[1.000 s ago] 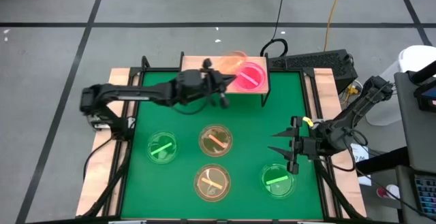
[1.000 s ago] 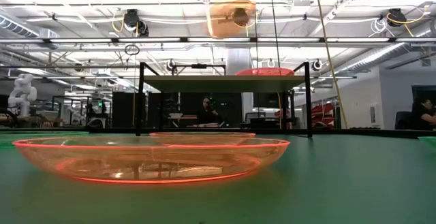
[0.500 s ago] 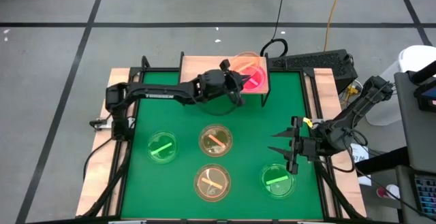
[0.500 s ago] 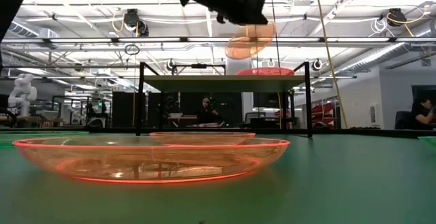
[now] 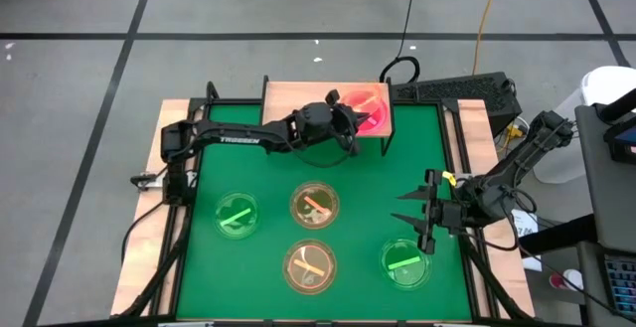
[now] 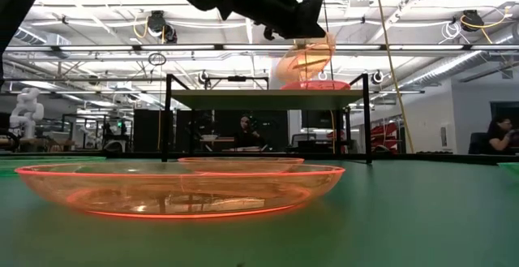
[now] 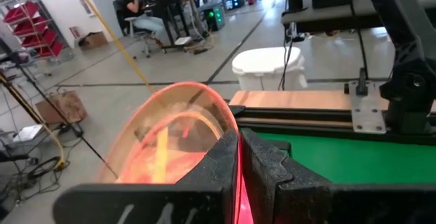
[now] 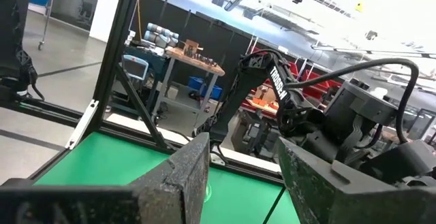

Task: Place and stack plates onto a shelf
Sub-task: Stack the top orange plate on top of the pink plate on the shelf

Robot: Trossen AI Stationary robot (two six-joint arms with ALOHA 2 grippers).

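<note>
My left gripper (image 5: 345, 120) reaches over the light-wood shelf (image 5: 298, 96) at the mat's far edge and is shut on an amber plate (image 6: 304, 59). That plate is tilted just above a pink plate (image 5: 372, 104), which lies flat on the right half of the shelf (image 6: 259, 93). On the green mat lie two green plates (image 5: 237, 215) (image 5: 405, 262) and two amber plates (image 5: 314, 206) (image 5: 309, 265). My right gripper (image 5: 417, 224) is open and hovers by the right green plate, on its far side. Other plates are out of view. My left gripper pinches the amber plate's rim (image 7: 234, 124) between its two fingers (image 7: 216, 163), reaching nearly level from the table's left side. The plate (image 7: 170, 142) is steeply tilted and off the mat. Its lower edge (image 6: 290, 79) is right at the pink plate; I cannot tell whether they touch.
The shelf stands on thin black legs (image 6: 168, 121) at the far edge of the mat (image 5: 268, 178). Its left half is bare wood. A white bin (image 5: 606, 88) and equipment stand off the table's right side. People sit in the room behind the table (image 6: 246, 131).
My left gripper has moved toward the table's right and downward over the shelf, carrying the amber plate from high above the shelf to just over the pink plate. The plate has tipped steeper on the way. The right arm has kept still.
</note>
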